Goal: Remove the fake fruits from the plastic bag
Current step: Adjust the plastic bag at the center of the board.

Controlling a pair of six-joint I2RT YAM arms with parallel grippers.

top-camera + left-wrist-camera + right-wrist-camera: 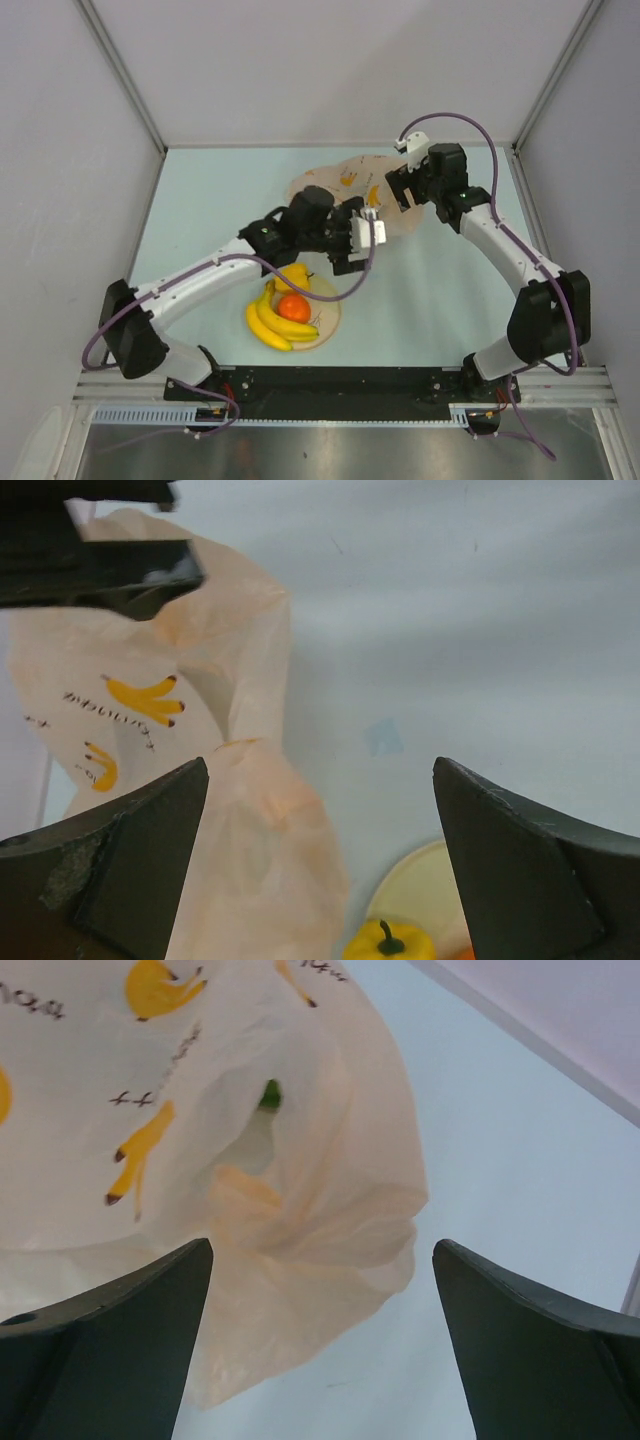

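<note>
Roughly midway: banana bunch point(272, 322), orange point(293, 307) & yellow pepper point(297, 275) on plate point(330, 315) by near edge of tabletop point(210, 190), plastic bag point(345, 178) toward far edge w/ sthg green point(270, 1093) inside, L fingers point(120, 870) & R fingers point(110, 1340) wide open, empty, so nxt prob. pin bag, reach in.

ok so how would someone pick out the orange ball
Look at the near left of the table, where a cream plate holds fruit. The small orange ball sits mid-plate, between the banana bunch and the yellow pepper. It is the only round, orange piece; its neighbours are yellow.
</note>
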